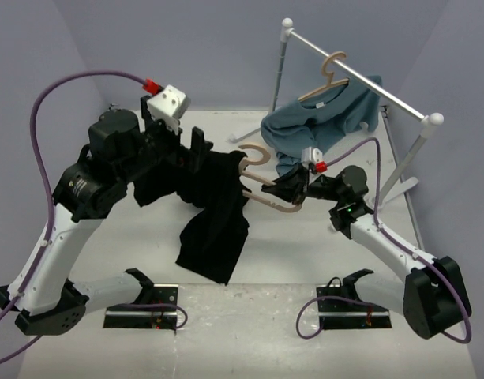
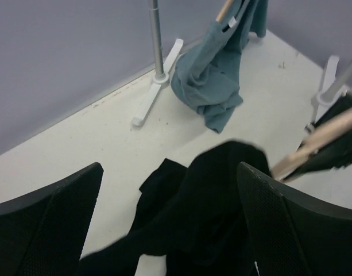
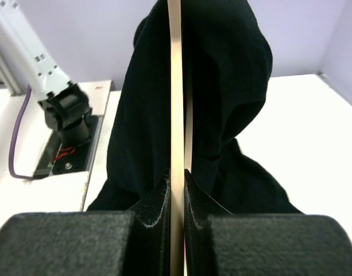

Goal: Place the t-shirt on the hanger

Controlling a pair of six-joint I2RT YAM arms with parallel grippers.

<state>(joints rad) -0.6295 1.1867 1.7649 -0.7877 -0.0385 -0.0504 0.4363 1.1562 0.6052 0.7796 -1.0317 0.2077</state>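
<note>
The black t-shirt [image 1: 218, 213] hangs over the left end of the beige wooden hanger [image 1: 261, 154] and trails down onto the table. My right gripper [image 1: 287, 192] is shut on the hanger's right arm. In the right wrist view the pale hanger bar [image 3: 175, 103] runs straight up between the closed fingers [image 3: 155, 207], with the t-shirt [image 3: 221, 86] draped over its far end. My left gripper [image 1: 182, 148] is beside the shirt's upper left. In the left wrist view its fingers [image 2: 49, 218] stand wide apart above the t-shirt [image 2: 210, 201], gripping nothing, and the hanger [image 2: 325, 135] pokes out at the right.
A white garment rack [image 1: 360, 75] stands at the back right, carrying a teal-blue shirt [image 1: 328, 114] on a second hanger [image 1: 332, 67]. Its feet [image 2: 155, 95] rest on the table near the back wall. Two black arm base plates [image 1: 143, 316] sit at the near edge.
</note>
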